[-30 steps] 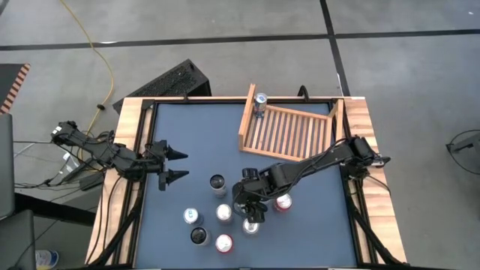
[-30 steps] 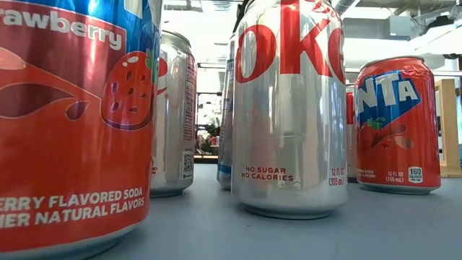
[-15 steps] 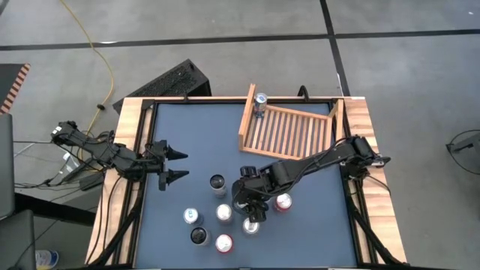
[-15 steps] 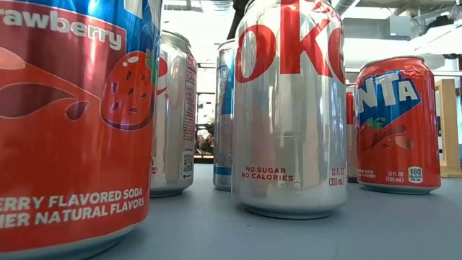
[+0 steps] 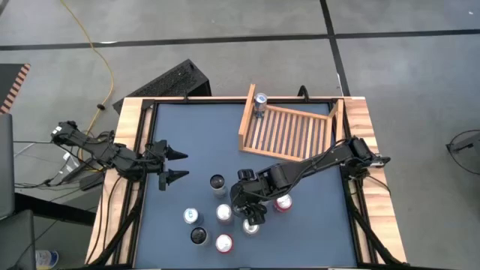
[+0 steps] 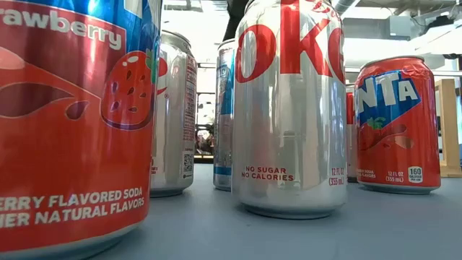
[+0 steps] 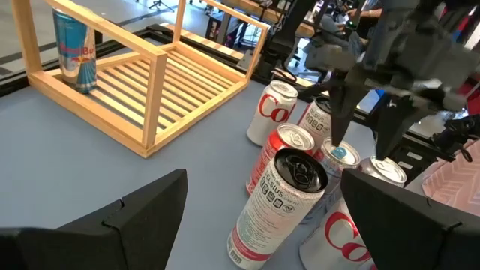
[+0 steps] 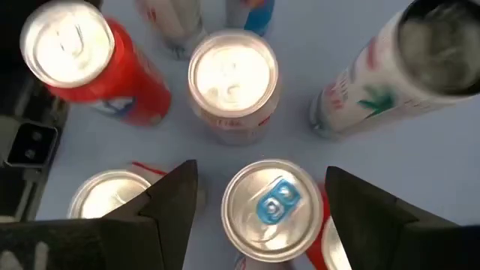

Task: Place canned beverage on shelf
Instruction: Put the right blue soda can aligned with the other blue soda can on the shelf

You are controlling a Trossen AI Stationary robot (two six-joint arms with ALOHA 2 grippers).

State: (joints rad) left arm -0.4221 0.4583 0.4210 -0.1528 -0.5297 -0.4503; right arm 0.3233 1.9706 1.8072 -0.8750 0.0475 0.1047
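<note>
Several cans stand upright in a cluster on the blue table near its front. My right gripper point(image 5: 250, 210) hangs over them, pointing down and open. Its fingers stand on either side of a silver can with a blue tab point(image 8: 274, 204), which also shows in the left wrist view point(image 7: 341, 155). The light wooden shelf point(image 5: 289, 131) lies at the far right of the table, with one blue-and-silver can point(image 5: 260, 101) standing in its far left corner. My left gripper point(image 5: 180, 166) waits open and empty at the table's left side. My right gripper's fingers point(image 8: 174, 206) come from above, one on each side of the blue-tab can's top rim point(image 8: 229, 217). A gap shows at one finger. I cannot tell whether the other finger touches the can. The can stands upright on the table.
Close around the blue-tab can stand a silver-topped can point(image 8: 232, 75), a red can point(image 8: 79, 56), a tall white can point(image 8: 420, 52) and another silver-topped can point(image 8: 112, 196). In the low view a Coke can point(image 6: 289, 108) and a Fanta can point(image 6: 395, 123) stand near. The shelf's slatted base has free room.
My right gripper has crept a little toward the table's left over the can cluster, staying open and pointing down. In the low view the blue-and-silver can behind the Coke can has shifted slightly sideways. My left arm has kept still.
</note>
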